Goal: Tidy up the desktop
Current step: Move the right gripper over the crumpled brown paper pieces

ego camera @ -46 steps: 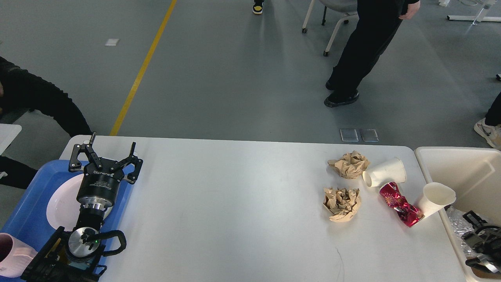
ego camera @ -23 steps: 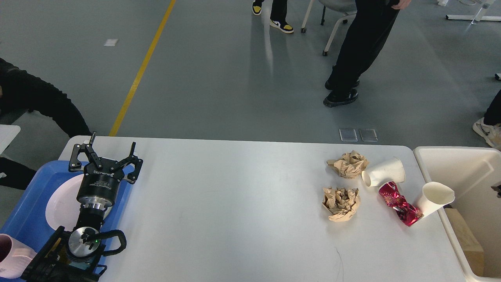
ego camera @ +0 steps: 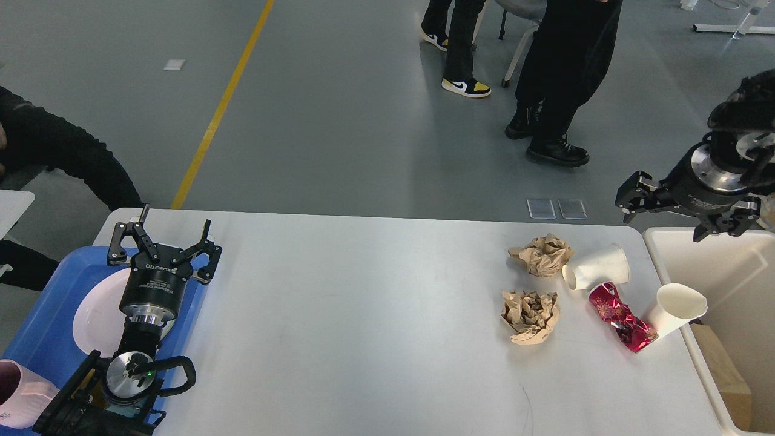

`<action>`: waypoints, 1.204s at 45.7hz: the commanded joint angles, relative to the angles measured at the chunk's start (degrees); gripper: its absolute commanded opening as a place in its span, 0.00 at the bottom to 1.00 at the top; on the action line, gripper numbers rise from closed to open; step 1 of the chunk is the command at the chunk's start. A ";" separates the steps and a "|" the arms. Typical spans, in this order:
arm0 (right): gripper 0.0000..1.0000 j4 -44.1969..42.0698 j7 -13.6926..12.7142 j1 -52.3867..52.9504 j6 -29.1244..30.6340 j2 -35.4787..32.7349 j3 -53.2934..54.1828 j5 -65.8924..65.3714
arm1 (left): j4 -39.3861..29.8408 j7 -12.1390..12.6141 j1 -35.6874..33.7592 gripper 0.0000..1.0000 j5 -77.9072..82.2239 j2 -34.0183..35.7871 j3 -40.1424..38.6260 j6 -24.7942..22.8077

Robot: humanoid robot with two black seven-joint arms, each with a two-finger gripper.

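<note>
The white desktop (ego camera: 363, 315) holds litter near its right end: two crumpled brown paper balls (ego camera: 540, 254) (ego camera: 528, 315), a white paper cup lying on its side (ego camera: 596, 267), a crushed red foil wrapper (ego camera: 622, 317) and a second white paper cup (ego camera: 675, 309) leaning at the table's right edge. My left gripper (ego camera: 160, 241) is open and empty above the far corner of the blue tray (ego camera: 42, 315). My right gripper (ego camera: 678, 212) hangs high above the far edge of the cream bin (ego camera: 714, 242), fingers spread, holding nothing.
The blue tray at the left holds a white plate (ego camera: 100, 315) and a pink cup (ego camera: 18, 393). A brown cardboard piece (ego camera: 723, 369) lies in the bin. People stand on the grey floor beyond the table; a person in black sits at the left.
My right arm has come up out of the bin at the lower right and now hangs high at the upper right. The left arm has not moved. People behind have walked.
</note>
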 commanded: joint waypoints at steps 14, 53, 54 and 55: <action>1.00 29.88 -0.04 28.42 5.93 3.35 2.71 -0.19 | 0.00 -0.10 0.00 0.96 0.00 0.06 -0.07 0.00; 1.00 16.89 -0.04 2.42 -8.82 5.81 12.99 0.95 | 0.00 -0.01 0.00 0.96 0.00 -0.02 0.02 -0.09; 1.00 16.01 -0.04 0.58 -10.22 5.90 13.69 0.95 | -0.09 -0.01 0.00 0.96 0.00 -0.02 -0.07 -0.09; 1.00 15.05 -0.04 -1.18 -11.54 5.82 14.40 0.95 | 0.00 -0.01 0.00 0.96 0.00 -0.02 0.02 -0.09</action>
